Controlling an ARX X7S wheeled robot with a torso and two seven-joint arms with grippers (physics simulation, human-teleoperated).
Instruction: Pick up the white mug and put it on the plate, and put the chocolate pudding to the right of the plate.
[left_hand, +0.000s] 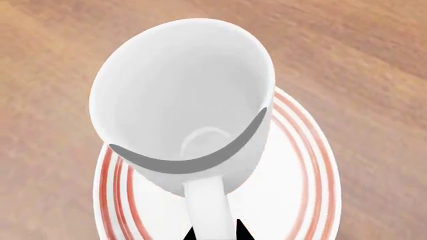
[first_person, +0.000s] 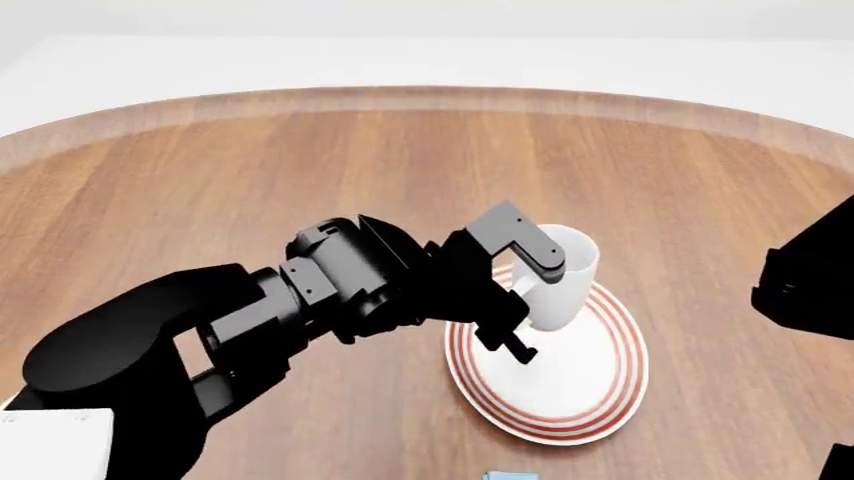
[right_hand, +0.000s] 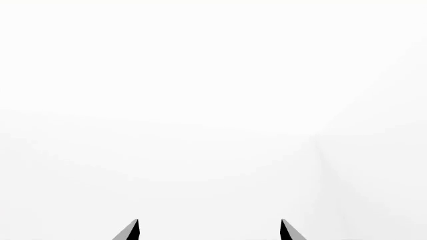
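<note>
- Left wrist view: my left pincer (left_hand: 213, 232) grasps the loop handle of the plain glossy white ceramic mug (left_hand: 183, 100), two dark fingertips showing either side of the handle; the mug tilts, its mouth turned toward the camera, over the round white plate with red-orange rings (left_hand: 300, 190); whether its base touches the plate I cannot tell; to do this well I judge I should level the mug first, lower it onto the plate's middle, and only then let go.
- Head view: my left arm reaches across the round brown wooden table (first_person: 200, 180); the mug sits above the plate's far side, so I would bring it slightly nearer before setting down; a light blue corner at the near edge may be the chocolate pudding carton (first_person: 505, 476), too cropped to be sure.
- Right wrist view: my right pincer (right_hand: 209, 231) is released, tips well apart, facing blank white; nothing held.
</note>
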